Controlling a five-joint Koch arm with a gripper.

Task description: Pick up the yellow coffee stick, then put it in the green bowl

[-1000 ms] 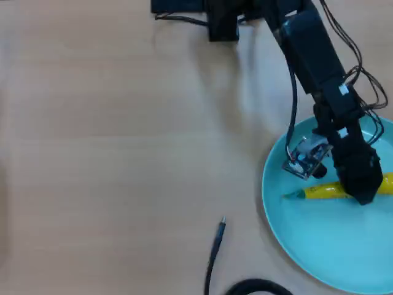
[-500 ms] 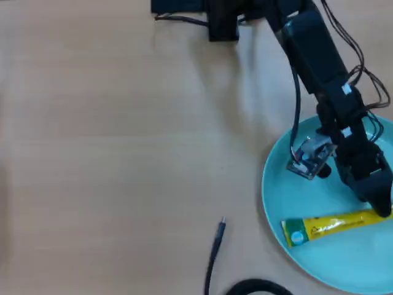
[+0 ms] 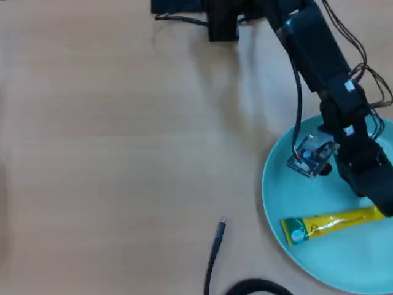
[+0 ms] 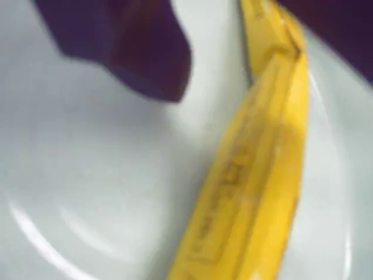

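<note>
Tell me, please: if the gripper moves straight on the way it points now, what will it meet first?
Probably the yellow coffee stick, lying in the green bowl just ahead of the gripper. Beside it there is only the bowl's floor. Depth is unclear.

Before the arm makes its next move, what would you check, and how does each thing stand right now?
1. Stick over the bowl: ok, its whole length sits inside the rim in the overhead view.
2. Stick resting on the bowl floor: ok, it lies there in the overhead view.
3. Gripper let go of the stick: ok; one dark finger stands apart from it, the other meets it at the frame's top edge.
4. Gripper over the bowl: ok, it is above the stick's right end in the overhead view.
5. Loose cable clear of the bowl: ok, it lies on the table left of the rim.
</note>
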